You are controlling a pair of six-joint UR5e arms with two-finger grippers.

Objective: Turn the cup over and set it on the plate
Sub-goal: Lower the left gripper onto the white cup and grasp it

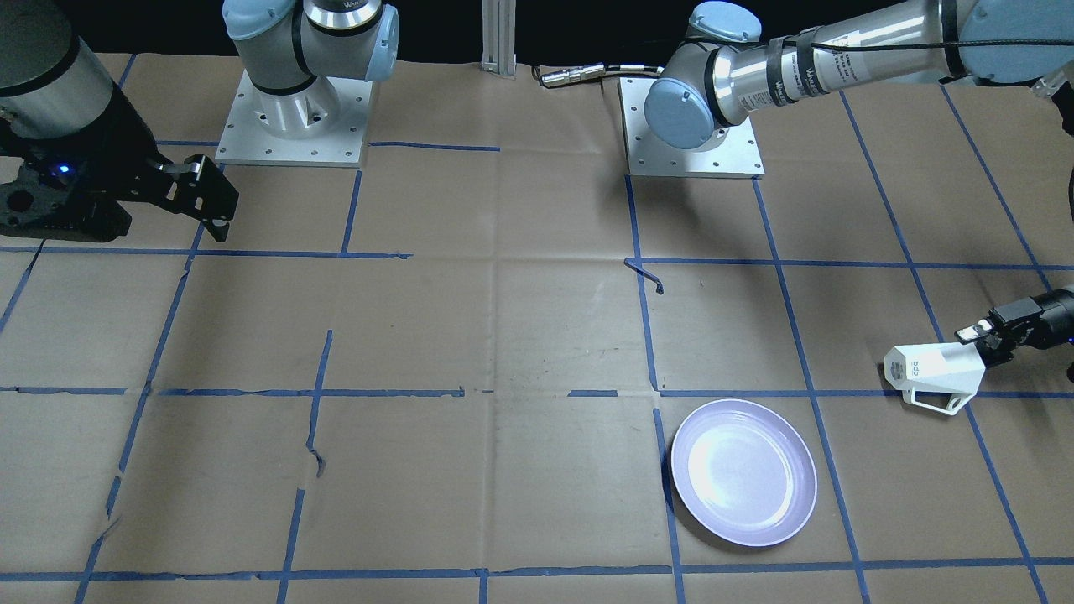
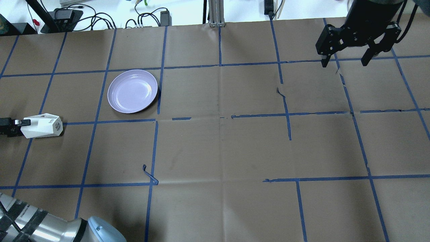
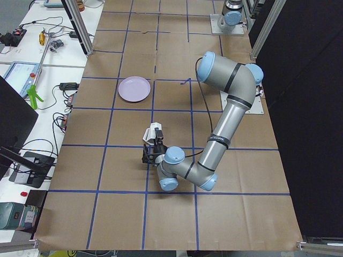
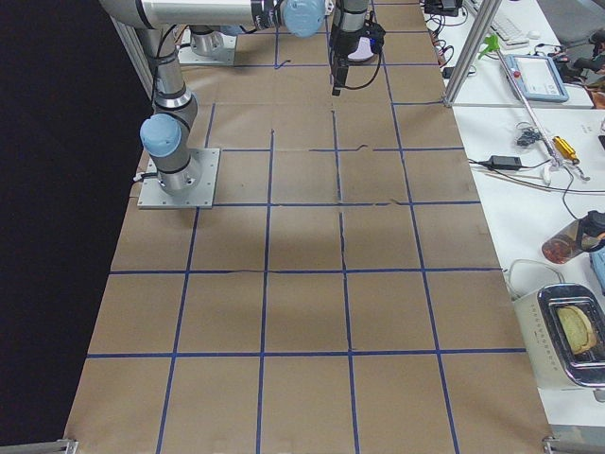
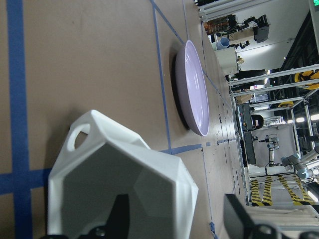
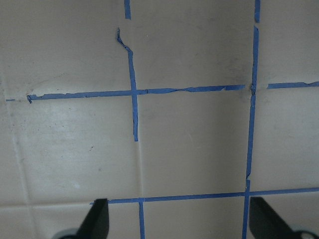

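The white faceted cup [image 1: 935, 372] lies horizontal at the table's left end, base toward the table's middle and handle down. It also shows in the overhead view [image 2: 42, 126] and the left wrist view [image 5: 124, 184]. My left gripper [image 1: 983, 340] is level with the table and closing on the cup's wide rim end [image 2: 15, 126]. The lavender plate [image 1: 743, 472] lies flat and bare, about a cup's length from the base [image 2: 132, 91]. My right gripper [image 2: 346, 62] hangs open and empty over the far right of the table.
Brown paper with a blue tape grid covers the table [image 2: 218, 144]. Loose curls of tape stick up [image 2: 149, 174]. Both arm bases stand on metal plates [image 1: 294, 117] at the robot's edge. Cables and gear lie beyond the far edge [image 2: 100, 20].
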